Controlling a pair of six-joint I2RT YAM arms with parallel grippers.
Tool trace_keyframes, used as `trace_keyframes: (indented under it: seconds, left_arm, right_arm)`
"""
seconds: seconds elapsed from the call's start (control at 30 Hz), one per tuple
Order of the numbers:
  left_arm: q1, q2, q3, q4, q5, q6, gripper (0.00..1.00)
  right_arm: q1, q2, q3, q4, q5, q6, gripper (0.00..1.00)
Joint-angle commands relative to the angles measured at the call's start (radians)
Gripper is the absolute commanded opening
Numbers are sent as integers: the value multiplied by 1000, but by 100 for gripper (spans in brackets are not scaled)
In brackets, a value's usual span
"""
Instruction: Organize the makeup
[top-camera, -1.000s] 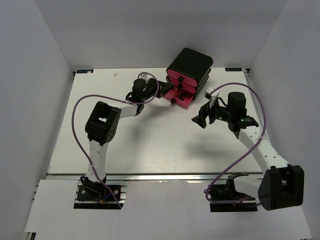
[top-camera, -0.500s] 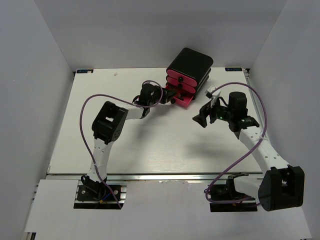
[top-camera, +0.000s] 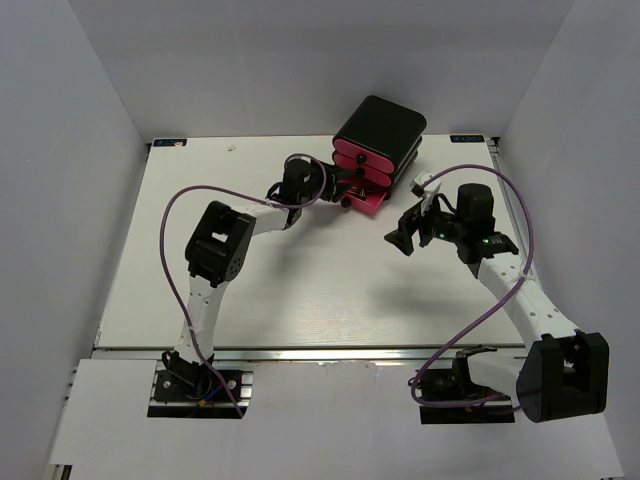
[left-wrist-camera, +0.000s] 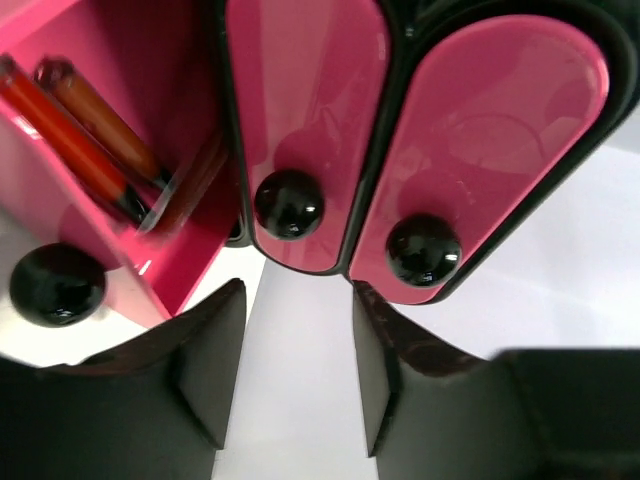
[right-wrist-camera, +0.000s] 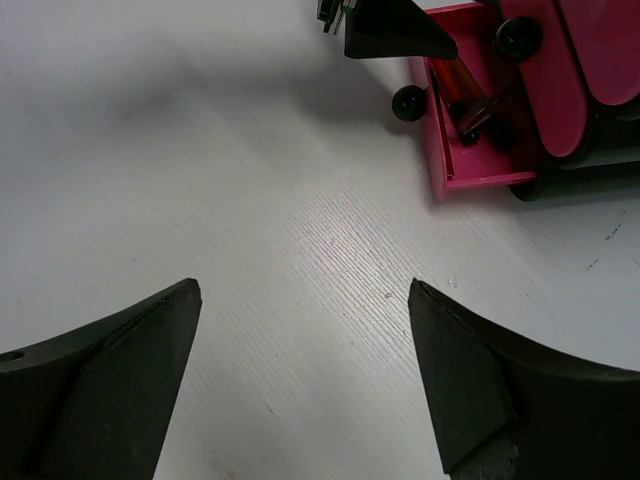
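Makeup sticks (left-wrist-camera: 75, 145) lie in the open drawer (left-wrist-camera: 140, 50) (perhaps three).

You are working in a robot test cell of a lab, not in a home. The white tabletop (top-camera: 300, 290) is closed in on three sides by plain pale walls (top-camera: 70, 200), like a small booth. The left arm (top-camera: 215, 245) and the right arm (top-camera: 530, 310) are fixed at a metal rail (top-camera: 330, 352) along its near edge, and purple cables (top-camera: 165, 245) loop loosely beside them. Only the black box (top-camera: 385, 125) with pink drawers, and the red makeup sticks (left-wrist-camera: 70, 140) lying in its open drawer, look like household things.
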Motion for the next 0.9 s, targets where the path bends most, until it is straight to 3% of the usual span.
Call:
trace_keyframes:
  seconds: [0.0, 0.13, 0.17, 0.27, 0.4, 0.53, 0.7, 0.87]
  left_arm:
    - [0, -3, 56, -38, 13, 27, 57]
    - [2, -23, 55, -44, 19, 54, 55]
    - [2, -44, 50, -44, 21, 70, 35]
    - [11, -117, 17, -79, 21, 143, 0]
    - [20, -237, -74, -254, -21, 330, 0]
    - [23, -305, -192, -342, -71, 351, 0]
    - [26, -253, -215, -332, -48, 318, 1]
    - [26, -132, -91, -392, -38, 335, 6]
  right_arm:
    - [-7, -16, 7, 25, -17, -20, 89]
    - [-7, -11, 23, 13, -44, -54, 89]
    - [-7, -11, 27, 13, -47, -79, 89]
    - [-7, -13, 41, 57, -20, -133, 89]
    - [-6, 7, 41, 269, 43, -164, 88]
    - [16, 115, 128, 447, 176, -134, 85]
    - [48, 333, 303, 452, 347, -87, 88]
    - [54, 462, 437, 380, 312, -159, 89]
